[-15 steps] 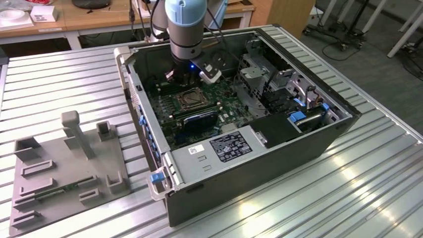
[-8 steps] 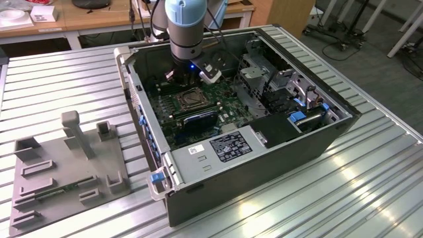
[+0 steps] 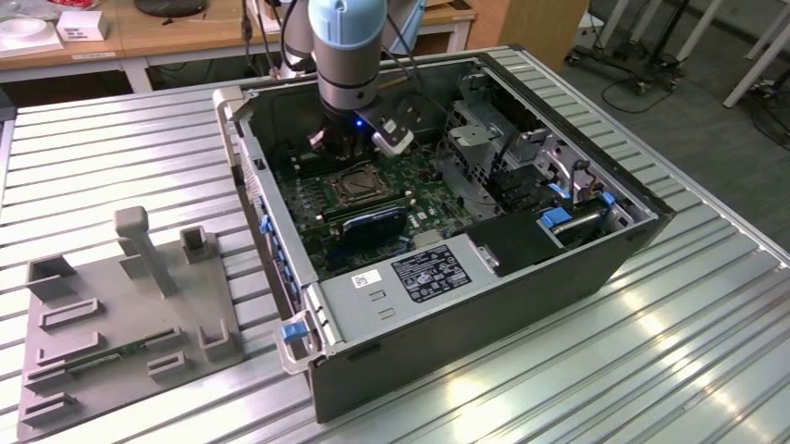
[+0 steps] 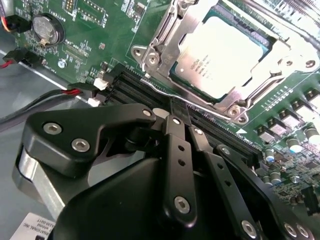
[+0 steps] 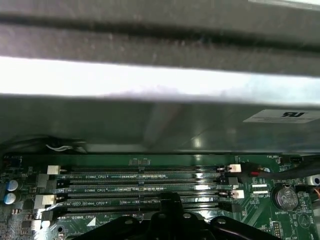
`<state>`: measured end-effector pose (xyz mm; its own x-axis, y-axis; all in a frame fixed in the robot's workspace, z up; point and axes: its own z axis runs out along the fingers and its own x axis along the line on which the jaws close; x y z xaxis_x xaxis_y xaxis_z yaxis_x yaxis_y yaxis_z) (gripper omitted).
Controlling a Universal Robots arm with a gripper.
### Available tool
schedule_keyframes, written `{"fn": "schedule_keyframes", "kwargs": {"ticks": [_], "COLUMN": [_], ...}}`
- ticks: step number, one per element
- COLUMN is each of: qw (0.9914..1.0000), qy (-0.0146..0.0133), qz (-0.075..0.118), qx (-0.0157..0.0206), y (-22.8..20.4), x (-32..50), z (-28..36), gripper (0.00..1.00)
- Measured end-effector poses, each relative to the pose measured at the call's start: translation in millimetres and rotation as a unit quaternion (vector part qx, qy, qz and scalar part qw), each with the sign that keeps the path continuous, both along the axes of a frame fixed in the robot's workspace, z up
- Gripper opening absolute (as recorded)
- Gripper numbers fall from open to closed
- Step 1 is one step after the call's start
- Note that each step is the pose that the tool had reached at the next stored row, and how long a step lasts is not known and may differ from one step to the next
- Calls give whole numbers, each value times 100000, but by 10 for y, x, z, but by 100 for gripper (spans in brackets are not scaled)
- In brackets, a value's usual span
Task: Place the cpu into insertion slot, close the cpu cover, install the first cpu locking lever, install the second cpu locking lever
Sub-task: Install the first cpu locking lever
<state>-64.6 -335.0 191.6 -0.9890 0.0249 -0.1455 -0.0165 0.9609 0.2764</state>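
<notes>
Gripper [image 4: 174,109] fingers clenched together, empty, over memory slots [image 4: 131,82].
cpu [image 4: 225,55] seated, cpu cover [image 4: 162,40] down; locking lever [image 4: 161,90] latching unclear.

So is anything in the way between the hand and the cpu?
Nothing visible. In the second wrist view the hand sits over the black memory slots, right beside the cpu cover, and the cpu lies exposed in the cover's cut-out centre.

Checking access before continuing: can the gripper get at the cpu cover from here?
Probably yes: the gripper hangs over the memory slots beside the cpu cover, with nothing standing between them.
</notes>
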Motion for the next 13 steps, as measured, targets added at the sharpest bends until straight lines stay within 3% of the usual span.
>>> {"fn": "schedule_keyframes", "kwargs": {"ticks": [7,13], "qw": [99993,99965], "qy": [-134,-283], "qz": [1,-1], "qx": [1147,2631], "y": [1,1], "x": [0,0], "z": [40,81], "gripper": [11,11]}}
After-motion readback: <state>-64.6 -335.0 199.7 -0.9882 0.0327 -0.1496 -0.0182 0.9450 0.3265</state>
